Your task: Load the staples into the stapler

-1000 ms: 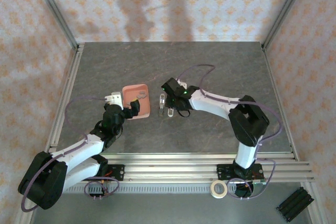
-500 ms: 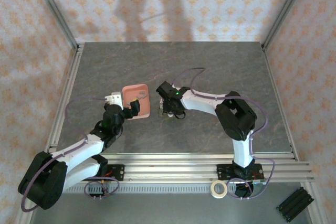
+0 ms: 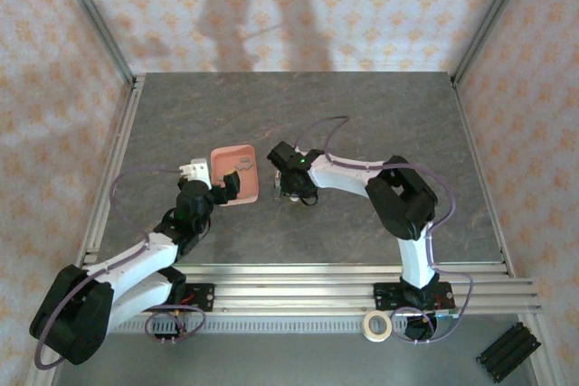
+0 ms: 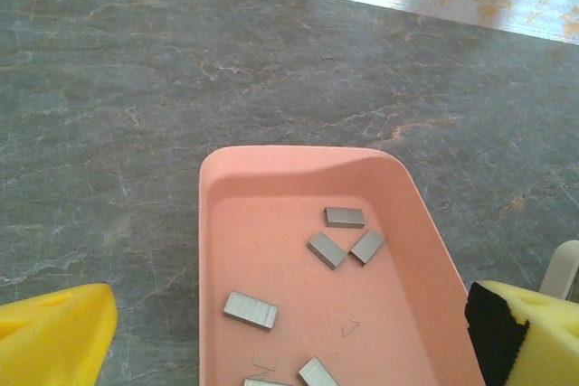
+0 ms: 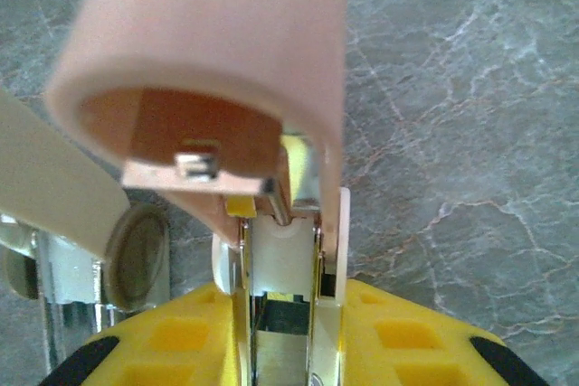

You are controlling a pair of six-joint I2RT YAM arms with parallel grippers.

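Note:
The salmon-pink tray [image 4: 210, 250] holds several grey staples [image 4: 250, 310], in short strips with a few loose ones. My left gripper [image 4: 285, 336] hovers open over the tray's near end, one yellow pad on each side. In the top view it [image 3: 232, 187] sits at the tray's [image 3: 226, 153] left edge. My right gripper [image 5: 280, 314] is shut on the stapler [image 5: 208, 33]. Its yellow pads [image 5: 416, 341] press both sides of the silvery channel, and the pink cover is tipped up in front of the camera. In the top view the right gripper [image 3: 288, 189] stands just right of the tray.
A pale piece with a round disc and metal [image 5: 127, 268] lies on the table left of the right jaws. A tape roll [image 3: 377, 324] and a black block [image 3: 507, 352] rest beyond the near rail. Metal frame posts stand at the table's corners.
My right arm has come down over the stapler, and its jaws have narrowed onto it. The left arm has stayed still.

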